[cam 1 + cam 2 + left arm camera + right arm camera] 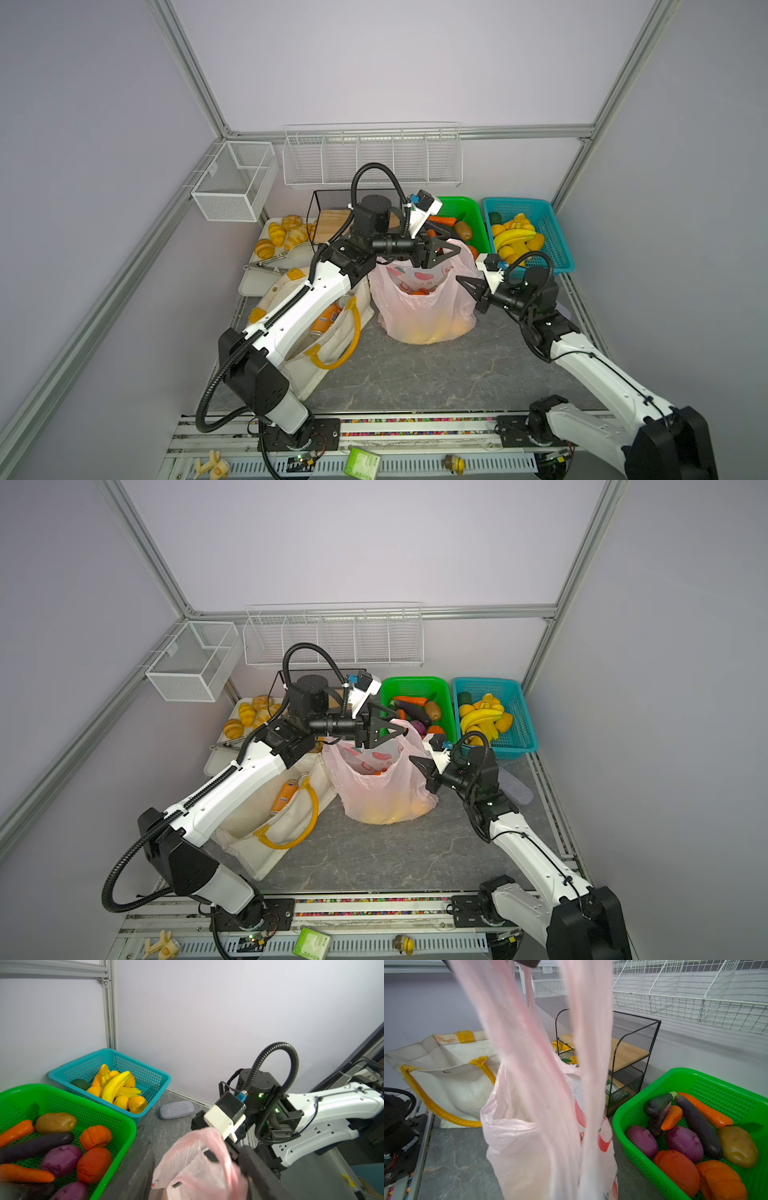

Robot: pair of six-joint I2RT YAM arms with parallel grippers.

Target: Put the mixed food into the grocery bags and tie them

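Both top views: the left gripper [454, 248] hangs spread above the mouth of the pink plastic bag [419, 316]. The right gripper [463, 282] sits just below it, against the bag's side. Yellow-orange fruits [428, 334] show through the film. The orange soda can [326, 318] lies in the canvas tote [316, 374], back under the left arm.

Left wrist view adds this: its fingers [137, 1178] stand wide with pink film between them, and the right gripper [214, 1155] is clamped on the bag's handle.

Right wrist view: pink handle strips [529, 1064] stretch away from that gripper, with the tote [456, 1088] beyond.
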